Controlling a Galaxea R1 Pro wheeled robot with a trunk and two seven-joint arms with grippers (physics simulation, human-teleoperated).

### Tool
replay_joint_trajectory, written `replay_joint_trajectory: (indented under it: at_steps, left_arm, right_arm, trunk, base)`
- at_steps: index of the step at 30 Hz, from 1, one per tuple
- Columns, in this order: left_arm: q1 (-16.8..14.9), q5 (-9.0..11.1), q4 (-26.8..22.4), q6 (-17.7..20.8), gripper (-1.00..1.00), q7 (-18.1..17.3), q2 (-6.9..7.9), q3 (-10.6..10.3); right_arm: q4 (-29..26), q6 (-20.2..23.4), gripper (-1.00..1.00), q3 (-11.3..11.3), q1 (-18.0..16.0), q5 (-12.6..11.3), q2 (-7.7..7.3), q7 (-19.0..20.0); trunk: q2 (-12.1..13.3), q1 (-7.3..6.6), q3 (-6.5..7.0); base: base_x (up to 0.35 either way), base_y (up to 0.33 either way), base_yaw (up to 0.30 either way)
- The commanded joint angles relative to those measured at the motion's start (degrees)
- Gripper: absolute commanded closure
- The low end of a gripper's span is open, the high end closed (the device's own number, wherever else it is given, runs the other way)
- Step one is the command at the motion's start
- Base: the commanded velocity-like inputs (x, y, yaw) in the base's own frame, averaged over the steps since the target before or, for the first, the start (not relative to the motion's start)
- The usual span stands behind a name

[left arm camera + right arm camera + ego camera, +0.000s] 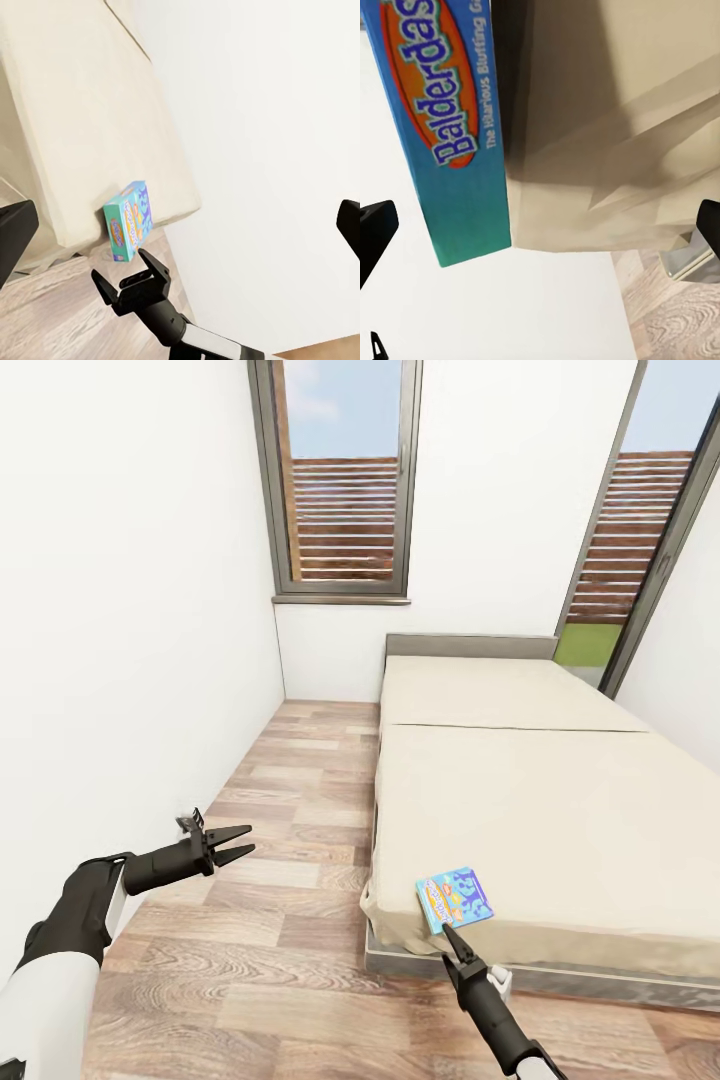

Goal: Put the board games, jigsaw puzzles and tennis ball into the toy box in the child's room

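A small blue board game (455, 898) lies flat on the beige bed (560, 800), close to its near left corner. My right gripper (448, 932) is just short of the box's near edge, pointing at it, open and holding nothing. The right wrist view looks along the box's blue Balderdash side (450, 127), with the fingers (375, 232) spread wide on either side. My left gripper (250, 838) hangs open and empty over the floor, left of the bed. Its wrist view takes in the box (129, 221) and the right gripper (129, 276). The table and toy box are out of view.
A strip of wood floor (290, 830) runs between the white wall (120, 660) on the left and the bed's dark grey frame (430, 963). A window (345, 480) is in the far wall. A glazed door (640, 530) stands at the right.
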Motion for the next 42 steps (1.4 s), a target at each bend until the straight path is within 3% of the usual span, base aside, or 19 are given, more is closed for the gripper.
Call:
replay_joint_trajectory:
  at_steps: [1,5,10,16,42]
  left_arm:
    - [0.0,-0.6,0.0,0.6,-1.0,-0.5,-0.05,0.2]
    - [-0.1,-0.6,0.0,0.6,-1.0,-0.5,-0.02,0.2]
    - [-0.1,-0.6,0.0,0.6,-1.0,-0.5,-0.02,0.2]
    - [0.0,-0.6,0.0,0.6,-1.0,-0.5,0.0,0.2]
    - [0.0,-0.6,0.0,0.6,-1.0,-0.5,0.01,0.2]
  right_arm:
    - [-0.2,0.6,-1.0,-0.1,0.0,-0.4,0.03,0.5]
    - [-1.3,0.6,-1.0,0.7,0.0,-0.4,0.03,1.0]
    - [-3.4,0.6,-1.0,4.3,0.0,-0.5,-0.08,1.2]
    - [-4.1,0.6,-1.0,6.2,0.0,-0.6,-0.35,1.2]
    - [-4.4,0.6,-1.0,6.8,0.0,-0.7,-0.58,1.2]
  trunk:
    - [0.0,-0.01,-0.05]
    - [0.0,-0.01,-0.05]
    - [0.0,-0.01,-0.05]
    - [0.0,-0.01,-0.05]
    - [0.0,-0.01,-0.05]
  base:
    - [0.0,0.0,0.0]
    - [0.0,0.0,0.0]
    - [0.0,0.0,0.0]
    - [0.0,0.0,0.0]
    - [0.015,0.0,0.0]
